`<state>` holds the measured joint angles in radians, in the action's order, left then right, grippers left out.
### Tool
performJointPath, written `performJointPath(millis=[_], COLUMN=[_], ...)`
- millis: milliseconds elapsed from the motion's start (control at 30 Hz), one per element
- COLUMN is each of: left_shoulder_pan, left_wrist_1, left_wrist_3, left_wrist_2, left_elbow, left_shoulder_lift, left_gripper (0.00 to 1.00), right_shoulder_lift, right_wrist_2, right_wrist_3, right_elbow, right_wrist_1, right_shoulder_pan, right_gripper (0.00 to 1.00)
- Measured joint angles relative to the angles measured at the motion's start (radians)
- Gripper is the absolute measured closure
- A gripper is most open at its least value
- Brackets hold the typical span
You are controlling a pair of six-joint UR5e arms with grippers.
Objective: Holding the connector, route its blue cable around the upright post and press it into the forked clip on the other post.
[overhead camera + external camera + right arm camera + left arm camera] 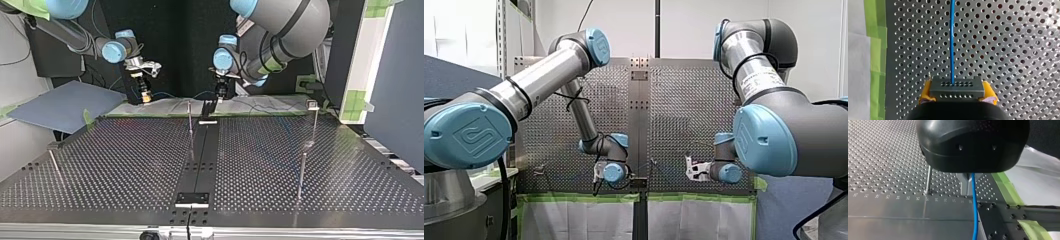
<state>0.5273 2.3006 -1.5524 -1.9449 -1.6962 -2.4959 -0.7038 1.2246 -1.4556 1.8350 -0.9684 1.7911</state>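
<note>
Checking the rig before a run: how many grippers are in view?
2. My left gripper hangs near the top view's middle, at the blue cable; my right gripper, left of it, is shut on the connector.

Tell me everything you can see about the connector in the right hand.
The connector is a small dark grey rectangular block, plastic by its look, with two rows of tiny holes on the face toward the wrist camera. It sits level, clamped between the yellow pads of my right hand, over the perforated table. The blue cable leaves its upper row of holes and runs straight ahead.
</note>
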Motion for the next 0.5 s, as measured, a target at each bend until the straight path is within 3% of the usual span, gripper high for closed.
performJointPath(millis=[300, 500], left_shoulder_pan=[-0.005, -0.005], left_wrist_1=[0.005, 0.008], left_wrist_3=[0.003, 0.008], left_wrist_2=[-0.006, 0.002], left_elbow=[-0.001, -0.001], left_shoulder_lift=[0.000, 0.001], left_gripper=[1.00, 1.00], right_shoulder_lift=[0.005, 0.041], right_wrist_2=[-0.001, 0.013], right_wrist_3=[0.011, 0.025], right_elbow=[0.000, -0.003], right_wrist_1=[0.010, 0.015], right_shoulder_pan=[0.002, -0.005], right_gripper=[1.00, 1.00])
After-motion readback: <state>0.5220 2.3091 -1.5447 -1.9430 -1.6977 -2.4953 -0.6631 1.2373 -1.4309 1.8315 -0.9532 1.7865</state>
